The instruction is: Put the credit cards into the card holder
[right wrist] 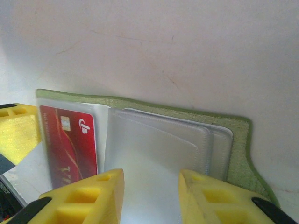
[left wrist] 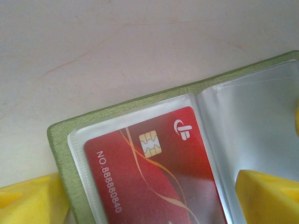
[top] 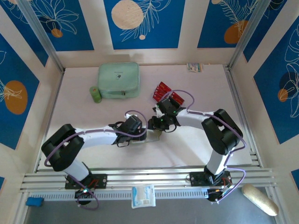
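Note:
The olive-green card holder [left wrist: 60, 140] lies open on the white table, its clear pockets facing up. One red credit card [left wrist: 154, 172] with a chip sits inside the left pocket. My left gripper [left wrist: 149, 205] is open, its yellow fingers [left wrist: 28, 200] straddling that card. My right gripper [right wrist: 152, 196] is open just above the empty clear pockets on the holder's [right wrist: 238, 140] right half, beside the red card [right wrist: 70, 140]. From above, both grippers [top: 142, 130] [top: 158, 125] meet over the holder [top: 152, 136]. More red credit cards [top: 164, 90] lie loose behind them.
A mint-green zip case [top: 118, 80] sits at the back left with a small green roll [top: 95, 94] beside it. A small packet [top: 194, 67] lies at the back wall. Metal rails [top: 149, 177] run along the near edge.

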